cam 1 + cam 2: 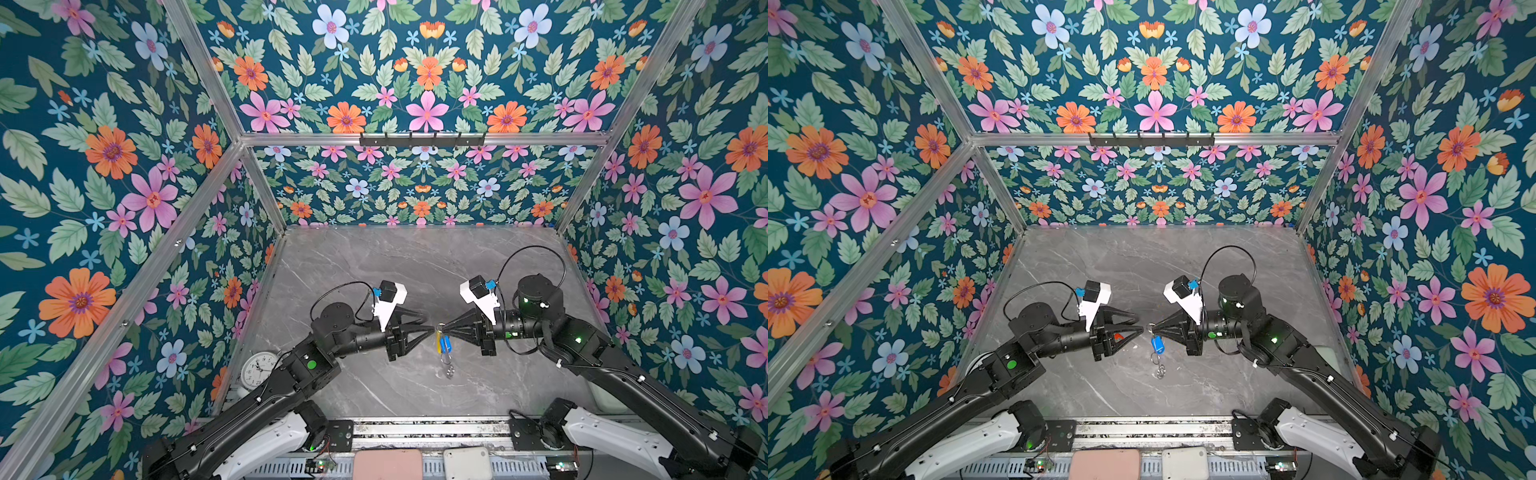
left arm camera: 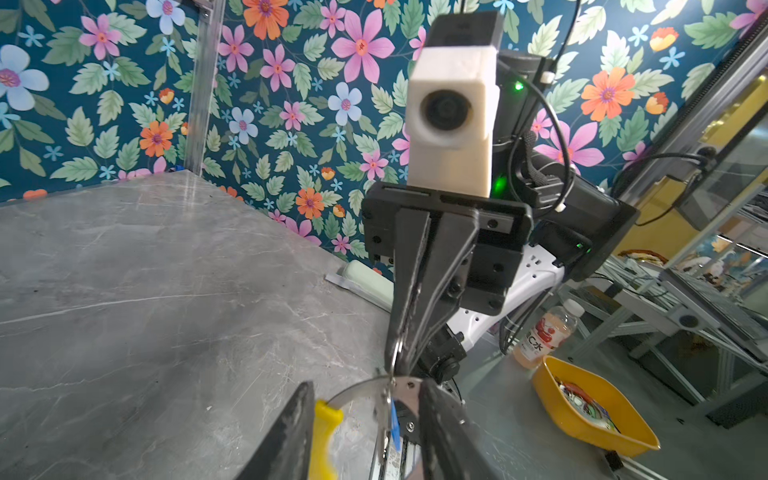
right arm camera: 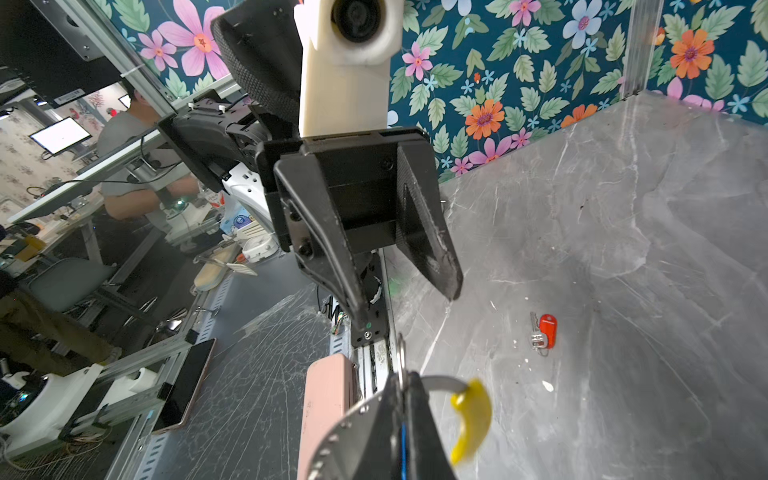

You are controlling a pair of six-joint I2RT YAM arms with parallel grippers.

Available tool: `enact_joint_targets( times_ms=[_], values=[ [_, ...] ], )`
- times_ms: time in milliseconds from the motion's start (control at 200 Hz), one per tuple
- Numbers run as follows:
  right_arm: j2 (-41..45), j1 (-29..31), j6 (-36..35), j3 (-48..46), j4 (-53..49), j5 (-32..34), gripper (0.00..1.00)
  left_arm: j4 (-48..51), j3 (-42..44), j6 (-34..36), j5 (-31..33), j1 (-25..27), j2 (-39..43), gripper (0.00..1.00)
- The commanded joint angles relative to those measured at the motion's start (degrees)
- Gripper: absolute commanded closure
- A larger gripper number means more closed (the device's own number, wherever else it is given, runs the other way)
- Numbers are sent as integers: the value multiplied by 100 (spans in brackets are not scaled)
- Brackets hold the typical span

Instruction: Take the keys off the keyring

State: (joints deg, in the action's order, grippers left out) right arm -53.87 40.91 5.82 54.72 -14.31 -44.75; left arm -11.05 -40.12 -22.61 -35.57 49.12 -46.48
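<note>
**Ring pinched over mid-counter, red key lying loose**

Right gripper clamped together on the rim of the large thin grey-silver keyring; ring held above the middle of the grey marble-patterned counter, somewhat toward the near edge; it hangs from the pinch, edge-on in both top views, its yellow plastic arc toward the left. Left gripper faces it tip to tip from the left; jaws apart, with the yellow arc and a stretch of grey rim between the two fingers in the left wrist view; whether either finger touches the ring cannot be told. Small blue-tagged key, blue plastic tag on silver loops, hangs on the ring just beside the right gripper's tip; more small silver loops dangle below it. Small red-tagged key, red plastic tag with silver metal, lies flat on the counter, off the ring and left of it, under the left gripper.
</note>
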Motion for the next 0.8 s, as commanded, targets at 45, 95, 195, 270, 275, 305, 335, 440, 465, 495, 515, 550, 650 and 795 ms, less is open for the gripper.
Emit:
enact_joint_targets(
  times_ms=[45,95,195,270,275,305,335,440,465,495,515,550,650,795],
  values=[
    [-2,-3,-55,34,24,-207,100,-310,-58,55,-417,1,-78,61],
    [-7,5,-55,33,24,-216,100,-310,-74,55,-473,1,-118,63],
    [-3,4,-38,13,47,-217,100,-385,-75,22,-550,1,-190,66],
    [-1,3,-19,4,91,-227,100,-436,-80,-21,-569,1,-262,69],
    [-1,0,-20,0,93,-227,100,-439,-82,-18,-571,1,-263,69],
    [-3,2,-7,-1,118,-227,100,-450,-84,-18,-582,1,-286,70],
    [-14,5,-2,-5,126,-235,100,-462,-84,-28,-599,1,-304,72],
    [-32,3,11,-13,128,-238,100,-557,-75,-54,-630,1,-322,76],
    [-31,3,7,-16,142,-235,100,-593,-73,-67,-643,1,-331,77],
    [-36,5,7,-31,147,-234,100,-615,-69,-85,-653,1,-344,78],
    [-36,-3,7,-25,153,-235,100,-625,-73,-91,-661,1,-352,79],
    [-32,1,7,-27,150,-232,100,-649,-75,-103,-685,1,-362,81],
    [-46,4,6,-31,165,-210,100,-688,-63,-136,-705,1,-406,86],
    [-49,5,20,-45,216,-167,100,-723,-45,-181,-745,1,-441,84]
  ],
)
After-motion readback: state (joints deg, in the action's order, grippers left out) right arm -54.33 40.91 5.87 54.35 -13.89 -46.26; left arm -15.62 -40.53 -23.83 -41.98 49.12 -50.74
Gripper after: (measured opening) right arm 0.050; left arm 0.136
